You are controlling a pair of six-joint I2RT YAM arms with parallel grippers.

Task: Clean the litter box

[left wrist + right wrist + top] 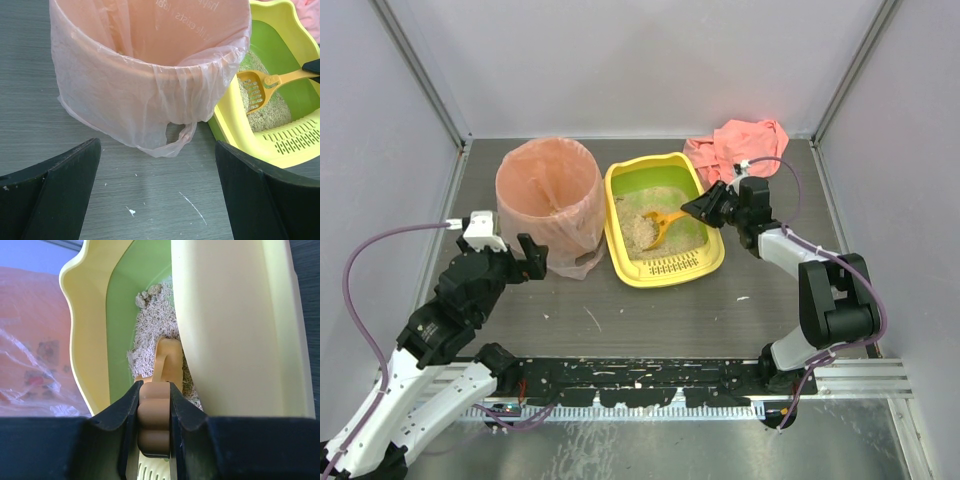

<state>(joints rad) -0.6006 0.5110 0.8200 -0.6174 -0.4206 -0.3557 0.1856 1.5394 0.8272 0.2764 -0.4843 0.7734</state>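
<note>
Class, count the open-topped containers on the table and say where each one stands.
2. The pink-bagged round bin stands left of centre; the yellow litter box, scoop inside, sits just to its right. None appears hidden.

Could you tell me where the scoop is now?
Top view: the scoop lies in the litter box, right of the bin, head on the litter, handle in the right gripper.
</note>
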